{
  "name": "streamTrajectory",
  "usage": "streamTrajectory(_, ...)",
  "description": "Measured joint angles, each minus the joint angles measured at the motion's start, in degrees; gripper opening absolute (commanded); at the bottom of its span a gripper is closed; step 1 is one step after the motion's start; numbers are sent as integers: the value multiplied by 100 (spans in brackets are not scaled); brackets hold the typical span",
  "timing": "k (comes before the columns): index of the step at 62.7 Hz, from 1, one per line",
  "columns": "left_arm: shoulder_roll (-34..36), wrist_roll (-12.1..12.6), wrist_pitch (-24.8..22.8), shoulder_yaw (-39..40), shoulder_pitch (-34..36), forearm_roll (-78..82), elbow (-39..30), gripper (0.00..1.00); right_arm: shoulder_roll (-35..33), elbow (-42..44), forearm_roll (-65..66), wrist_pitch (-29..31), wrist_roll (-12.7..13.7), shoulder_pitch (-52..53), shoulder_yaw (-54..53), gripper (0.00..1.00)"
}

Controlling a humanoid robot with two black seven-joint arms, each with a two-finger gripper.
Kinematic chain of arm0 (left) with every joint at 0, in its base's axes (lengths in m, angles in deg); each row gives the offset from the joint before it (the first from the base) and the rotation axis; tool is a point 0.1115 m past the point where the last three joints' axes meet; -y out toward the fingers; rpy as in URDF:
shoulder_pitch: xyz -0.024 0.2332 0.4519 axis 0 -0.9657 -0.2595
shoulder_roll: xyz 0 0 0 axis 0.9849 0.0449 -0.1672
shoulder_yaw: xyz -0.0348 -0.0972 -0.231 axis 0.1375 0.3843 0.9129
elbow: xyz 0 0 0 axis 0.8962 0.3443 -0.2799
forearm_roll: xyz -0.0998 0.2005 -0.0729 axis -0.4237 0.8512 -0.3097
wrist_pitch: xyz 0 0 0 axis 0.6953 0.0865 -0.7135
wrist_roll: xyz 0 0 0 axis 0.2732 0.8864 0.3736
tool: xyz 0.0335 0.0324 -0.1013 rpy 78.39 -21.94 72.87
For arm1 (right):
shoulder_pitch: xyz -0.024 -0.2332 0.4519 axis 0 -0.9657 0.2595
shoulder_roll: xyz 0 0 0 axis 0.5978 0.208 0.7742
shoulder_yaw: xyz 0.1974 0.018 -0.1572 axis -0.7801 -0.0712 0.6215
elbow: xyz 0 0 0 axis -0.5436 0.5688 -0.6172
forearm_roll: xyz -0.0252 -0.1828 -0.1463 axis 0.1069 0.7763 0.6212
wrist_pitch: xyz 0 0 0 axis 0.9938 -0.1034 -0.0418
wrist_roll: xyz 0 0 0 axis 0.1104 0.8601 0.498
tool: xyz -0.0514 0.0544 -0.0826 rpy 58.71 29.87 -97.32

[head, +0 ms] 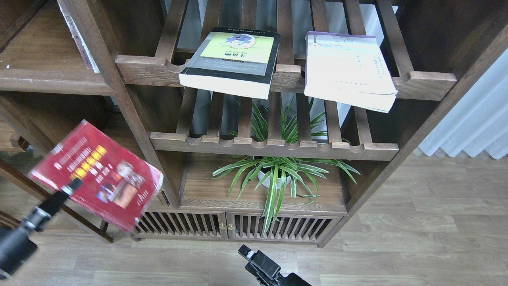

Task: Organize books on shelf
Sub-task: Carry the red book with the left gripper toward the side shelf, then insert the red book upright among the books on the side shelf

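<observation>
While left gripper [73, 186] grips red book [99, 174] at lower edge, keep cover level toward solid shelf [51, 77]; right gripper [248, 253] empty, open or closed unclear.

My left gripper [73, 186] clamps the red book [99, 174], tilted and blurred, low on the left in front of the bookcase. The yellow-green book [232, 59] and the pale book [347, 69] lie flat on the upper slatted rack [285, 75], near edges overhanging its front rail.
</observation>
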Motion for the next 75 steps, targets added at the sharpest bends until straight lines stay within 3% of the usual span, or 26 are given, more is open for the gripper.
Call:
streamTrajectory(12,341,171,0,798,-2,18,29,6,0,30,-5,0,0,1,-3,100)
streamTrajectory(27,435,1080,0,1775,93,66,221,6,0,42,-5,0,0,-34,-8,100)
streamTrajectory(37,436,1467,0,2216,435,468,371,6,0,43,-6,0,-1,-38,0,100)
streamTrajectory(54,436,1550,0,2530,1763,1664,792,7,0,43,-5,0,0,-45,14,100)
streamTrajectory(75,3,1567,-1,2087,3366,3024,1045,7,0,43,-5,0,0,-54,18,100)
